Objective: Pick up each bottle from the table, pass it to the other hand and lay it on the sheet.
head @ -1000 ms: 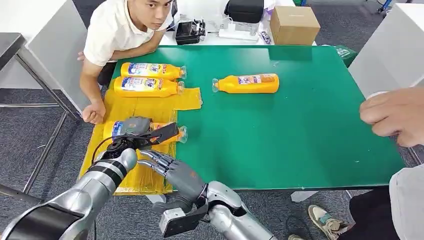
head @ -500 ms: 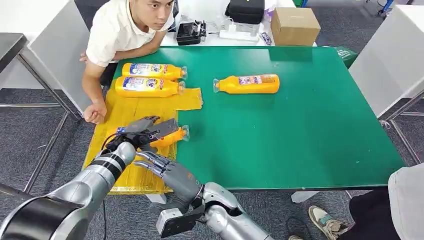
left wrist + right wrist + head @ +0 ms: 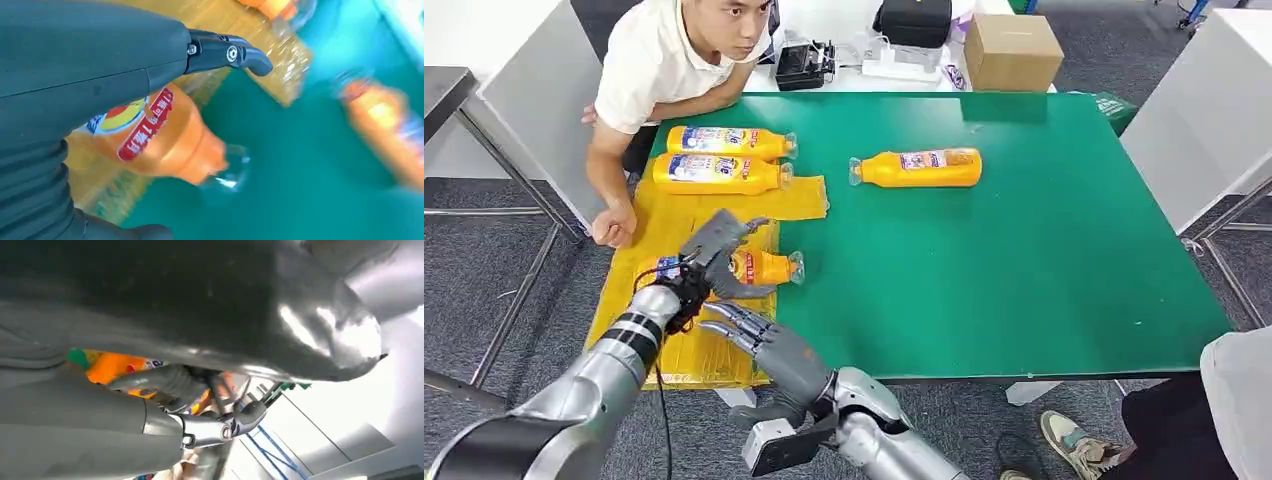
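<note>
Over the last second the left robot hand (image 3: 717, 255) has let go of the third orange bottle (image 3: 764, 267): its fingers, wrapped round the bottle 1 second ago, are now lifted and spread above it, holding nothing. The bottle lies on its side at the right edge of the yellow sheet (image 3: 686, 215), lower left of the head view, cap pointing right over the green bench (image 3: 1024, 250); in the blurred left wrist view it seems to rest free under the palm, though a light touch cannot be ruled out. The right robot hand (image 3: 759, 338) hangs spread and empty just below, at the bench's near edge. A person's hand that showed at the right edge 1 second ago is gone. With 2 bottles (image 3: 724, 158) already on the sheet at upper left, this placement looks done, leaving the bottle on the bare bench (image 3: 916, 168) near top centre as the likely next pick.
</note>
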Available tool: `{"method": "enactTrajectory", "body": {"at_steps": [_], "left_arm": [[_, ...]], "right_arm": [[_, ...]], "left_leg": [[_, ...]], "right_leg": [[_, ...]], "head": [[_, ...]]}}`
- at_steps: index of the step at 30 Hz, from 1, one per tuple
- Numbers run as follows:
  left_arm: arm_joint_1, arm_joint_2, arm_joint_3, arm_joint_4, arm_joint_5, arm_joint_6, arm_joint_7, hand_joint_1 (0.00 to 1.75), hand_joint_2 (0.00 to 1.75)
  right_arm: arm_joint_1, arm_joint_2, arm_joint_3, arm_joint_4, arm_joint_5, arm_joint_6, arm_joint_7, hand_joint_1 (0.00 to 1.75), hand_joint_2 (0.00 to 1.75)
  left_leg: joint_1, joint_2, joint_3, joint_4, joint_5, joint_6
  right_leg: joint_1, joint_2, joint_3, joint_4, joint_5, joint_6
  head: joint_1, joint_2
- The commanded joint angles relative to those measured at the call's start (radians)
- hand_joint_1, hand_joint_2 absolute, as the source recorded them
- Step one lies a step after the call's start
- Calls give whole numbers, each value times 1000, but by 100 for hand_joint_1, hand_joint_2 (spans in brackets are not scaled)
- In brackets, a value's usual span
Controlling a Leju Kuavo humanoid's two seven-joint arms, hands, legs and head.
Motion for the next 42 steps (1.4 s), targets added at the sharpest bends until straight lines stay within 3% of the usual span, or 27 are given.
{"method": "enactTrajectory", "body": {"at_steps": [1, 10, 11, 13, 16, 19, 20, 22, 24, 28, 29, 33, 38, 42], "left_arm": [[200, 66, 29, -365, 279, 8, 13, 0, 175], [345, 84, -12, -662, 392, 192, 32, 0, 175], [386, 81, -4, -730, 390, 235, 24, 0, 175], [493, 85, 3, -891, 346, 323, 12, 0, 175], [692, 72, 53, -1094, 440, 303, 1, 0, 175], [808, 76, 34, -1175, 427, 288, -20, 0, 175], [833, 85, 13, -1187, 403, 280, -17, 0, 175], [892, 102, -53, -1212, 393, 232, -19, 0, 175], [892, 148, -126, -1205, 344, 200, -38, 0, 175], [851, 167, -192, -1156, 293, 192, -39, 0, 175], [842, 164, -196, -1143, 292, 191, -40, 0, 175], [807, 149, -204, -1099, 270, 205, -27, 0, 175], [803, 141, -214, -1082, 249, 220, -20, 0, 175], [778, 99, -231, -1013, 212, 239, -8, 0, 175]], "right_arm": [[-5, -49, 40, 31, 2, -22, -3, 0, 0], [34, -90, 28, -38, 49, -75, 31, 0, 0], [46, -110, 12, -69, 67, -107, 51, 0, 175], [89, -169, -49, -179, 106, -164, 103, 0, 175], [280, -199, -267, -526, -117, -109, 25, 0, 175], [385, -181, -419, -653, -203, -95, 26, 0, 175], [413, -145, -499, -646, -197, -138, 62, 0, 0], [406, -148, -580, -568, -139, -168, 32, 0, 0], [380, -144, -629, -497, -100, -191, 10, 0, 0], [302, -183, -689, -364, 12, -275, 18, 0, 0], [283, -187, -708, -334, 41, -311, 18, 0, 175], [219, -228, -755, -253, 100, -369, 38, 0, 175], [211, -231, -767, -240, 100, -368, 44, 0, 175], [191, -256, -752, -176, 158, -357, 71, 0, 175]], "left_leg": [[0, 3, 3, -1, -1, 0], [0, 1, 0, -1, -1, 0], [0, 2, 0, -1, -1, 0], [-1, 2, 1, -1, -2, 0], [-1, 3, 3, -1, -4, 1], [-2, 2, 3, 0, -6, 0], [-2, 1, 0, 0, -5, 0], [-1, 0, -2, -1, -6, 0], [-1, -1, -1, -1, -7, 0], [-1, -1, -1, -1, -7, 0], [-2, -2, 2, -2, -6, 0], [-1, -1, -1, -2, -4, 1], [-3, 0, 8, -4, -5, 1], [-1, -1, 2, -2, -3, 1]], "right_leg": [[0, 2, 2, -1, 0, 0], [0, 1, -1, -1, -1, -1], [0, 1, 0, -1, -1, -1], [-1, 1, 1, -1, -1, 0], [-1, 2, 2, -1, -3, 0], [-2, 1, 2, 0, -5, 0], [-2, 0, -1, 0, -4, 0], [-1, 0, -2, -1, -4, 0], [-1, -1, -1, -2, -6, 1], [-1, -1, -1, -2, -6, 0], [-1, -3, 2, -3, -6, 0], [-1, -1, -1, -3, -3, 1], [-2, -2, 7, -5, -4, 1], [-1, -1, 1, -4, -2, 0]], "head": [[0, 0], [0, 0], [0, 0], [0, 0], [0, 0], [0, 0], [0, 0], [0, 0], [0, 0], [0, 0], [0, 0], [0, 0], [0, 0], [0, 0]]}}
